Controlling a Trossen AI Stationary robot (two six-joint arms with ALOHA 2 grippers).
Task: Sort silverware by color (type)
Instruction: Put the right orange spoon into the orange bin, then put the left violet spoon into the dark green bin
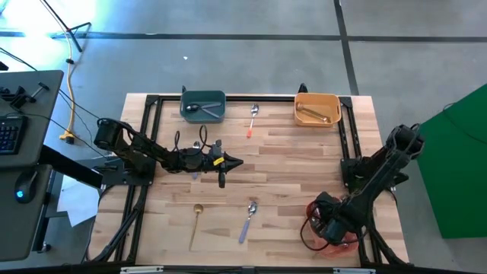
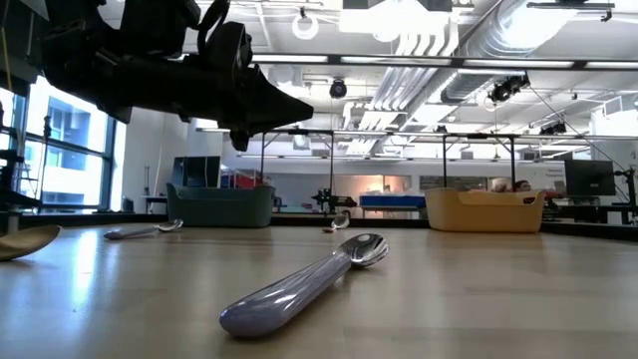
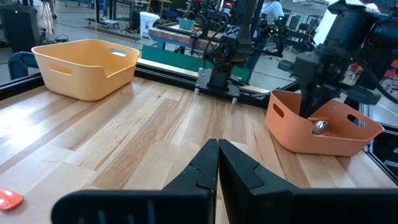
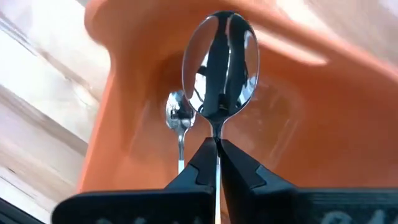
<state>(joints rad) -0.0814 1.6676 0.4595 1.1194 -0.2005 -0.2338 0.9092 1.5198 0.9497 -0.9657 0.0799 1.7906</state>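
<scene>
Silver spoon, bowl outward, sits pinched in the right claw over the red-pink bin, where another spoon lies. Gold spoon and lavender-handled spoon lie on the wooden surface. Left claw hangs closed, empty, mid-surface.
</scene>
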